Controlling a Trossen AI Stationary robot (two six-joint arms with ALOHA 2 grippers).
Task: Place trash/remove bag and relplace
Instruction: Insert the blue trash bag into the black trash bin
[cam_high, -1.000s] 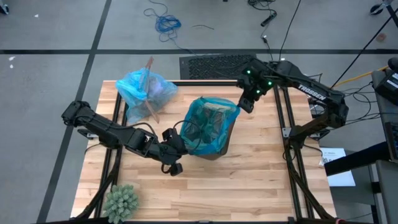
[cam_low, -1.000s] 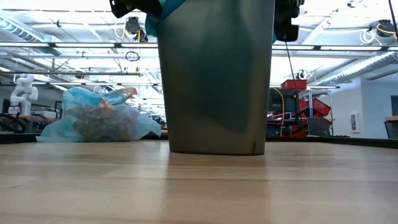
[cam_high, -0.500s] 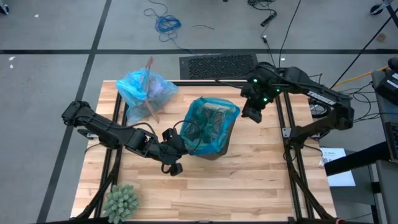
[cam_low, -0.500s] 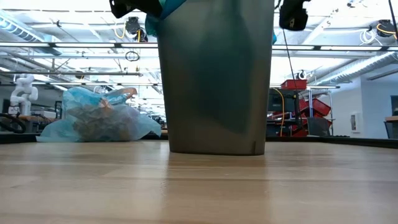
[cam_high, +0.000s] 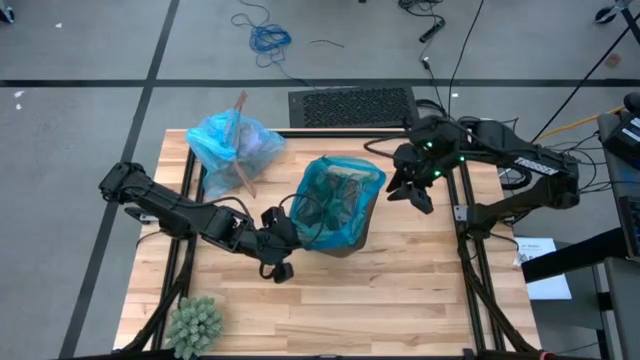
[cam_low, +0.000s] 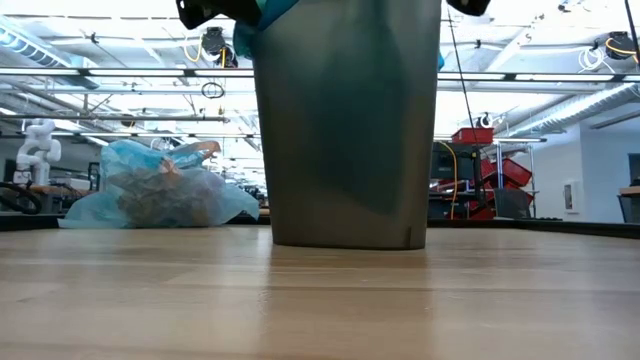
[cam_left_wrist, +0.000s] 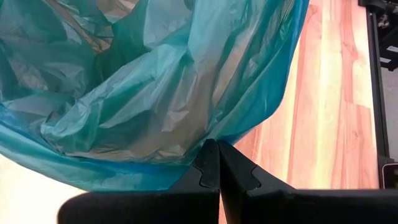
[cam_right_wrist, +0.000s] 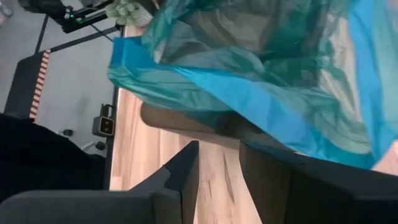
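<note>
A grey bin (cam_high: 345, 235) stands mid-table, lined with a teal-green plastic bag (cam_high: 338, 198) whose edge is folded over the rim. My left gripper (cam_high: 291, 228) is shut on that bag at the bin's left side. Clear of the bin on its right, my right gripper (cam_high: 412, 196) hovers open with only table showing between its fingers (cam_right_wrist: 186, 171). The light sky-blue bag (cam_high: 232, 143), stuffed with brown paper trash (cam_low: 160, 200), rests by its bottom on the table at the far left. My left gripper pinches the teal-green bag's overhanging edge (cam_left_wrist: 210, 138) between its two shut fingers, at the bin's left rim. The fingers come slanting down from the table's left. The plastic spreads from the fingertips in creases, and the rest of the bag stays draped in and over the bin.
A green spiky plant stands at the table's near left corner. A thin stick (cam_high: 240, 150) pokes out of the light blue bag. A dark mat (cam_high: 350, 102) lies beyond the far edge. Bare wood (cam_high: 400, 290) spreads near the bin and to its right.
My right gripper has drawn away from the bin's far right rim, going toward the table's right and near edges and rising, and it has rolled; in the low view it has almost left the picture's top. The bin and both bags have stayed put.
</note>
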